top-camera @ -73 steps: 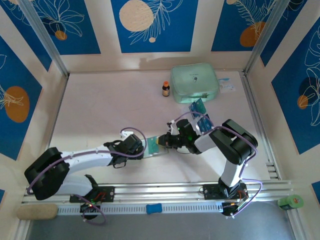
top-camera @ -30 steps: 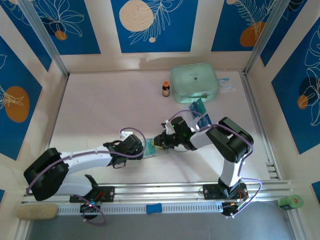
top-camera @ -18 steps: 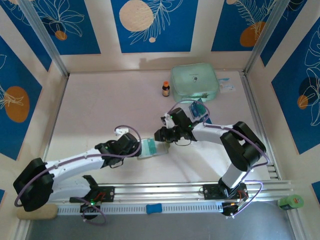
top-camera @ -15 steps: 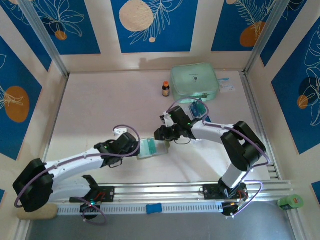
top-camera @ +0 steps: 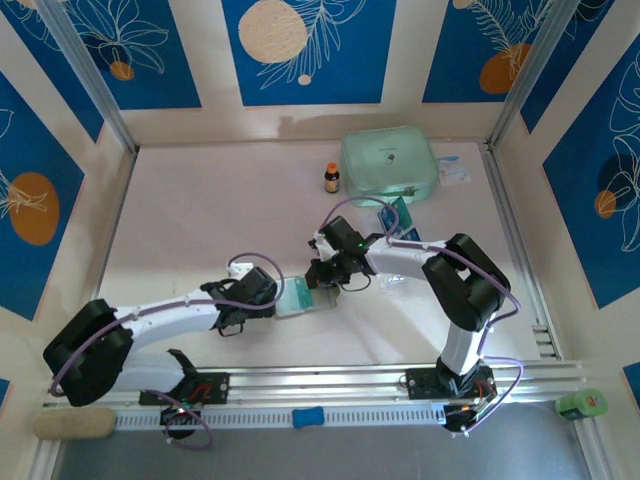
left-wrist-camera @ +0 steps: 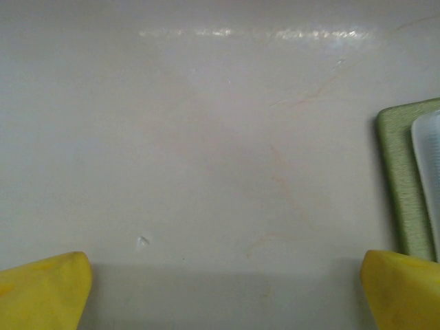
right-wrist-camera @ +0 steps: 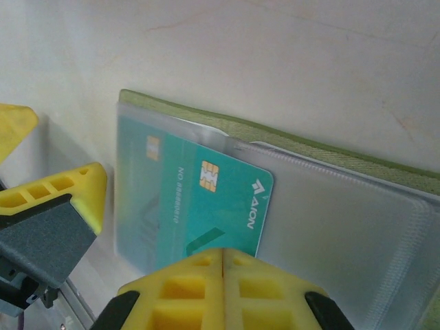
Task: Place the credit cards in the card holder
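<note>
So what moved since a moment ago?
The right gripper swung round toward the far side of the card holder and now sits shut over a teal card partway in its clear pocket. The left gripper edged slightly left, open as before beside the holder. The mint-green case, little bottle and spare cards stayed put.

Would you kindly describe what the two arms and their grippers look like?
The left arm and right arm have white links, black joints and looping purple cables. The left gripper and right gripper have yellow fingers; the right's show square cut-outs.
</note>
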Robot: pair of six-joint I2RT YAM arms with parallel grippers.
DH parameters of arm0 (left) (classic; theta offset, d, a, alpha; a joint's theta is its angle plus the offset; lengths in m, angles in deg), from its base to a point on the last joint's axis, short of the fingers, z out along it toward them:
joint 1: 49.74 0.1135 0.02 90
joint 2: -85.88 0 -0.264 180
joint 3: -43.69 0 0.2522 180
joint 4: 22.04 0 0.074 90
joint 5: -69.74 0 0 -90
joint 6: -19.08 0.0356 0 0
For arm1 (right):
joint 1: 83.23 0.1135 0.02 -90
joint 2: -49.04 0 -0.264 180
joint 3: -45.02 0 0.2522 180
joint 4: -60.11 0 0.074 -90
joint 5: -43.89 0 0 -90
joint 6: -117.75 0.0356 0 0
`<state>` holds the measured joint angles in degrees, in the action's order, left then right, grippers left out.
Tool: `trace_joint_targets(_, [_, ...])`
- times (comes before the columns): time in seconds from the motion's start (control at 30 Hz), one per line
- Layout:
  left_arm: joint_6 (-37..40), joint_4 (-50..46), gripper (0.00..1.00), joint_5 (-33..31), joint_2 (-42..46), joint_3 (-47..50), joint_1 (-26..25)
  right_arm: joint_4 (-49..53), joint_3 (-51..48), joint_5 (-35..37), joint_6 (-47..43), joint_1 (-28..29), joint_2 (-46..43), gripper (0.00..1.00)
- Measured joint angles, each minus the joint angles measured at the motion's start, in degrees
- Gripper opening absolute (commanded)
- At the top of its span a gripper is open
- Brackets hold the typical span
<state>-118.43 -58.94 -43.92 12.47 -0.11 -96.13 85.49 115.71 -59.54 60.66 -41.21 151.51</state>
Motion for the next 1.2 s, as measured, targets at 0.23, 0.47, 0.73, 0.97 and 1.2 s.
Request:
trace_joint_targets(0.23, [0.87, 0.83, 1.0, 0.24, -2.71, -0.96, 0.09, 1.16, 2.51, 0.31, -0.63, 1.25, 2.84, 0.04])
trace_joint_targets(0.47, [1.51, 0.79, 1.0, 0.24, -3.32, -1.4, 0.09, 1.27, 4.96, 0.42, -0.98, 3.26, 5.18, 0.01])
trace_joint_targets(0.73, [1.51, 0.76, 1.0, 0.24, -3.19, -1.4, 0.09, 2.05, 6.88, 0.37, -0.98, 4.52, 6.49, 0.01])
trace_joint_targets(0.97, [1.46, 0.24, 1.0, 0.24, -1.44, -0.98, 0.15, 4.74, 6.88, 1.31, -1.09, 4.09, 4.35, 0.01])
trace_joint_targets(1.2, [1.44, 0.2, 1.0, 0.24, 0.61, -0.2, 0.15, 6.4, 6.88, 3.02, -1.88, 4.0, 2.89, 0.01])
